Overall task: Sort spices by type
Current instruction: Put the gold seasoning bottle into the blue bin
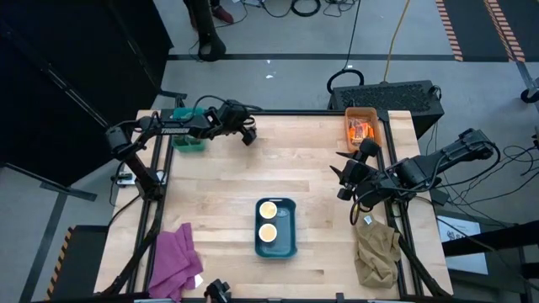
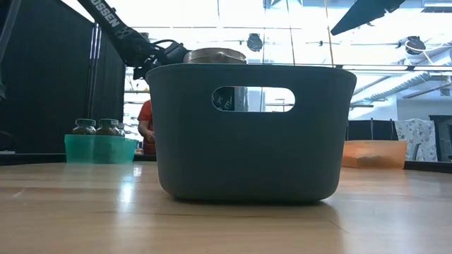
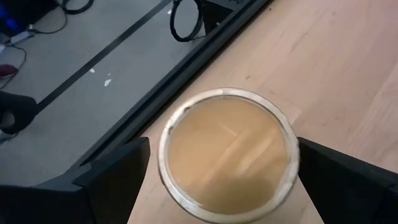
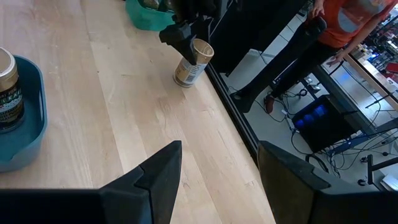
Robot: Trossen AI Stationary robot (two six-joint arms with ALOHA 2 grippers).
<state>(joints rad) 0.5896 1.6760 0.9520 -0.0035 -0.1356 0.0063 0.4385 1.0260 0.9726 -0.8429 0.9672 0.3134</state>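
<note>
Cream-topped jar near table's far edge

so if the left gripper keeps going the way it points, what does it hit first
Probably the cream-topped jar: the left gripper is open with the jar between its fingers, seemingly tilted in the right wrist view. Past it lies only the table, though depth is unclear.

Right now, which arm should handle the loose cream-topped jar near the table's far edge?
Left. The left gripper is open and straddles the cream-topped jar, which leans tilted. The right gripper hangs empty across the table, far from it.
</note>
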